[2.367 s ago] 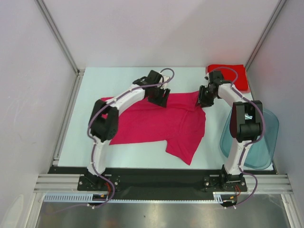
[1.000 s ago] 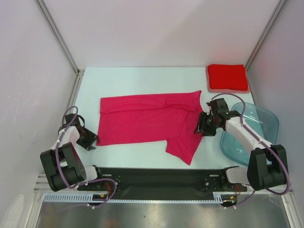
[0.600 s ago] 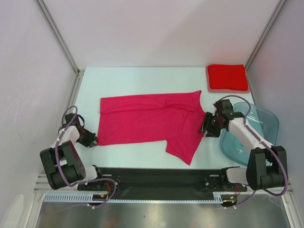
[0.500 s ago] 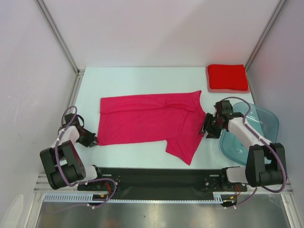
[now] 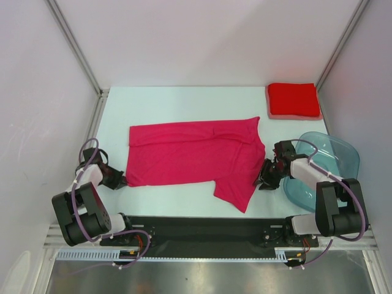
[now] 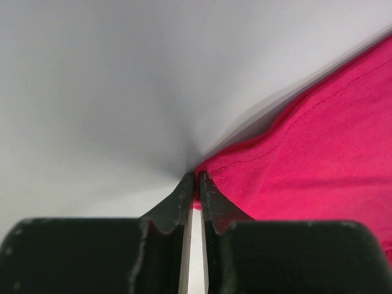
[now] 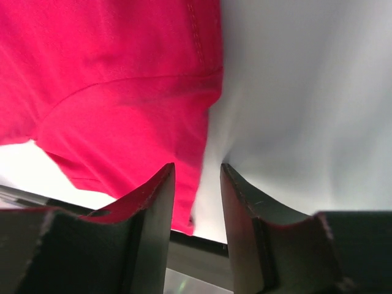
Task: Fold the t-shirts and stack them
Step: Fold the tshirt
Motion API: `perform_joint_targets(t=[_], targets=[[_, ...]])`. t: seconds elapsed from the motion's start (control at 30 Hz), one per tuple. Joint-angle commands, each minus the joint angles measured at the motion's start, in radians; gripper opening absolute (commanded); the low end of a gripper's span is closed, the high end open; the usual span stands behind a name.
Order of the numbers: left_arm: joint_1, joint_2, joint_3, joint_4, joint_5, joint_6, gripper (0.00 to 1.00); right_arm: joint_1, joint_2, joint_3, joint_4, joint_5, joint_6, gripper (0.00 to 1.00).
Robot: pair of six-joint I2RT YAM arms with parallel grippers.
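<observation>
A magenta-pink t-shirt (image 5: 190, 153) lies spread flat across the middle of the table, one sleeve pointing toward the near edge. My left gripper (image 5: 119, 179) sits low at its near left corner. In the left wrist view the left gripper (image 6: 197, 184) is shut, with the pink hem (image 6: 318, 153) pinched between its tips. My right gripper (image 5: 263, 179) is at the shirt's right edge. In the right wrist view the right gripper (image 7: 195, 174) stands open, with the pink cloth's (image 7: 110, 73) edge running between its fingers. A brighter red t-shirt (image 5: 293, 100) lies folded at the back right corner.
A translucent blue-grey tub (image 5: 340, 153) stands at the right edge, close beside my right arm. White walls and aluminium posts (image 5: 73, 43) enclose the table (image 5: 184, 104). A black rail (image 5: 202, 223) runs along the near edge.
The left gripper has closed on the shirt's near left corner. The right gripper has slid nearer along the shirt's right edge and its jaws are about as open as before.
</observation>
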Motion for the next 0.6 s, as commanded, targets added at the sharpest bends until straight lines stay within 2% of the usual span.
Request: perform_joint_targets(t=[0.0,0.37,0.43,0.47,0.5,0.57], targets=[[0.009,0.014,-0.048,0.016,-0.017,-0.014,0.11,0.007,-0.008,-0.029,0.086,-0.007,0.056,0.40],[0.008,0.008,-0.045,0.016,-0.027,-0.016,0.09,0.009,0.040,-0.062,0.127,0.048,0.093,0.25],[0.009,0.004,-0.043,0.010,-0.036,-0.025,0.06,0.007,0.047,-0.066,0.129,0.053,0.093,0.14],[0.008,-0.002,-0.042,0.001,-0.040,-0.028,0.04,0.007,0.037,-0.068,0.118,0.054,0.091,0.03],[0.008,-0.006,-0.040,-0.005,-0.048,-0.033,0.01,0.007,0.026,-0.072,0.114,0.062,0.090,0.00],[0.008,-0.016,-0.039,-0.019,-0.066,-0.045,0.00,0.007,-0.003,-0.083,0.086,0.074,0.087,0.00]])
